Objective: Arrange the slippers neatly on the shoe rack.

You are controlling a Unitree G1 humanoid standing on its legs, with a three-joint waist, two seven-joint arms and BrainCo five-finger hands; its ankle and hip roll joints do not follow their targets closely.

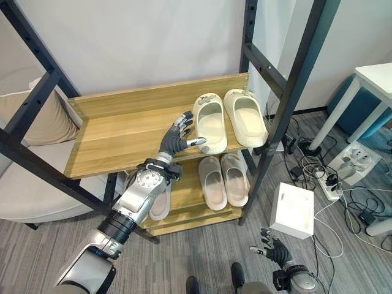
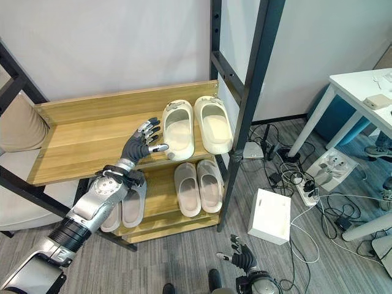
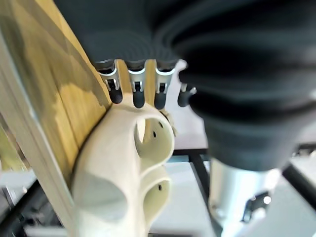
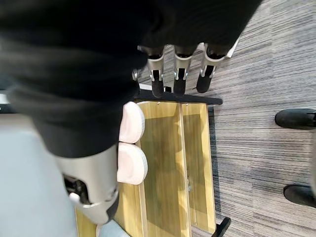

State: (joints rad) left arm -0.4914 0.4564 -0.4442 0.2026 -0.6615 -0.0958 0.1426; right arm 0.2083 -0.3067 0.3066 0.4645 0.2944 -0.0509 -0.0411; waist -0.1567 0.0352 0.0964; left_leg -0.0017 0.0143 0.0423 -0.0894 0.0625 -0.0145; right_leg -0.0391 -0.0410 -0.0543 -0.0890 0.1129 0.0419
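- Two cream slippers (image 1: 228, 120) sit side by side on the right end of the shoe rack's top shelf (image 1: 116, 138), toes toward the back.
- The left hand (image 1: 176, 138) hangs just beside the left one, fingers spread loose, thumb about touching its side, holding nothing.
- Lower shelf (image 1: 188, 208) has a pinkish pair (image 1: 223, 179).
- The right hand (image 1: 275, 250) is down low over the carpet (image 1: 202, 251), fingers relaxed and empty, with a white box (image 1: 292, 210) nearby.

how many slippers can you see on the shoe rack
6: two cream slippers on the top shelf's right end, two pinkish slippers below them, and a pair lower left, partly hidden behind the left arm.
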